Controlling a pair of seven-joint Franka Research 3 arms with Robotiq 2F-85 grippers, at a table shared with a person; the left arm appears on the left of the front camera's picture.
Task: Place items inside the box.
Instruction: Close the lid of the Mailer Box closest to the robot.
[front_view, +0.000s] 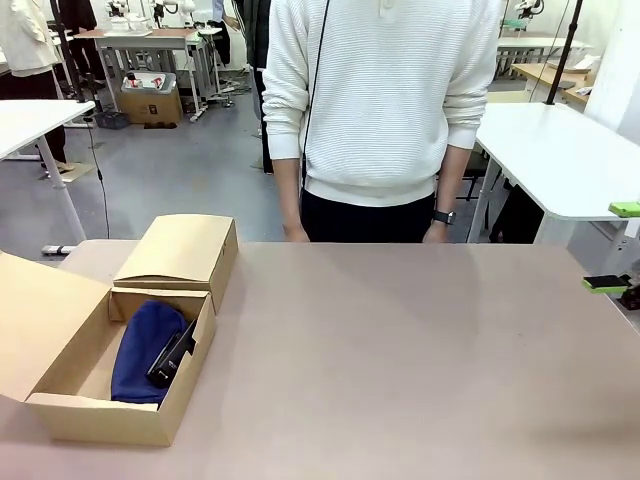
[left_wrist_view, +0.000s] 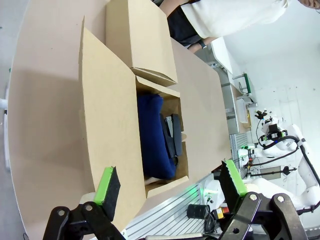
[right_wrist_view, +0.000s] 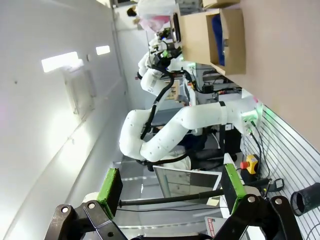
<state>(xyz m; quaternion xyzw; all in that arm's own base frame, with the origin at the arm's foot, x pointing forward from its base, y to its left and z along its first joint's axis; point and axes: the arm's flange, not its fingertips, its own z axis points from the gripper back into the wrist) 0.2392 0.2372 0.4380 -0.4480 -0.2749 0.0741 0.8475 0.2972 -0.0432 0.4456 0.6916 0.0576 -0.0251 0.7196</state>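
**Front view first: box part-filled, both claws standing clear**

Front view: you are looking at the long box (front_view: 120, 410) sitting at the robot's left end of the worktop (front_view: 400, 360), its flap lid (front_view: 40, 320) lying open toward the left edge. Inside it the navy pouch (front_view: 140, 350) is lying along the floor, and a black stapler (front_view: 172, 357) is resting on the pouch's right side, leaning toward the wall. The smaller box (front_view: 180, 255) is sitting closed, touching the long box's far end. The right claw (front_view: 612, 285) is peeking in at the right edge, well apart from everything. The person (front_view: 380, 110) is standing at the far side, hands hanging at the worktop's edge and holding nothing.

Left wrist view: the left claw (left_wrist_view: 172, 182) is hovering off to the side of the open box (left_wrist_view: 107, 125) with its pads spread wide, pinching nothing. The blue pouch (left_wrist_view: 152, 140) and stapler (left_wrist_view: 172, 132) are crowding one half. In my judgement, anything you are lowering there risks landing on the stapler and tipping it, or clipping the raised wall and nudging the light box.

Right wrist view: the right claw (right_wrist_view: 172, 185) is spread wide and empty, aiming off the worktop; the box (right_wrist_view: 212, 37) is showing far away. A reach across from here could sweep the smaller box.
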